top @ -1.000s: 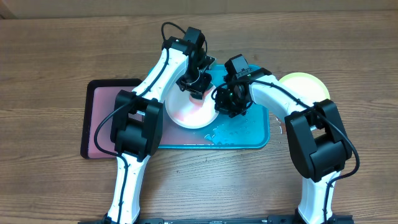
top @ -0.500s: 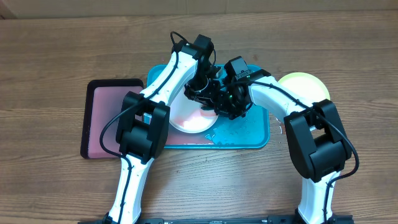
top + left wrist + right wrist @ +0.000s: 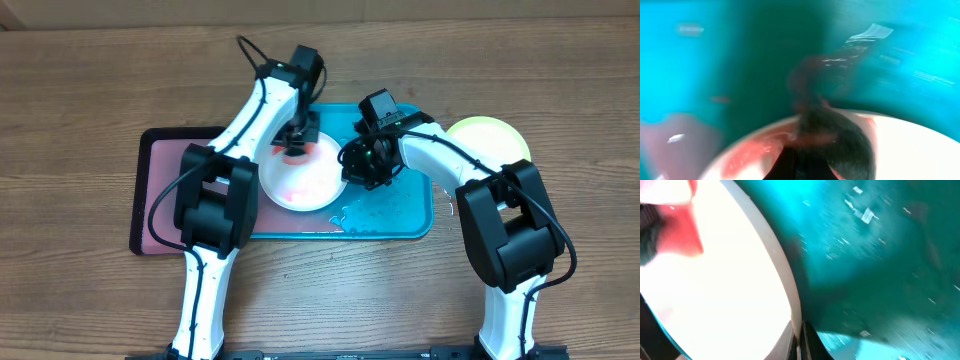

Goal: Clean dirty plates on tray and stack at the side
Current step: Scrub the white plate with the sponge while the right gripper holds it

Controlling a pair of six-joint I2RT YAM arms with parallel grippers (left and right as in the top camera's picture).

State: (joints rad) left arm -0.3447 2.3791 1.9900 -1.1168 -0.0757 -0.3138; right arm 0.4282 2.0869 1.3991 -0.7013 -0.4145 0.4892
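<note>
A white plate (image 3: 300,185) with red-orange smears lies on the turquoise tray (image 3: 400,212). My left gripper (image 3: 296,141) is over the plate's far edge, shut on a dark scrubbing pad (image 3: 837,142) that presses on a red smear (image 3: 752,150). This view is blurred. My right gripper (image 3: 352,166) is shut on the plate's right rim. In the right wrist view the jaws (image 3: 798,336) pinch the plate's edge (image 3: 730,280) above the wet tray (image 3: 880,255). A lime green plate (image 3: 490,140) sits on the table right of the tray. The light blue plate is out of view.
A smaller pinkish tray with a black rim (image 3: 165,190) lies left of the turquoise tray, partly under it. Water drops lie on the turquoise tray's right half (image 3: 372,208). The wooden table extends all around.
My left gripper swept right across the white plate, then back left to its far edge. The plate shifted slightly left. My right gripper kept its hold on the rim.
</note>
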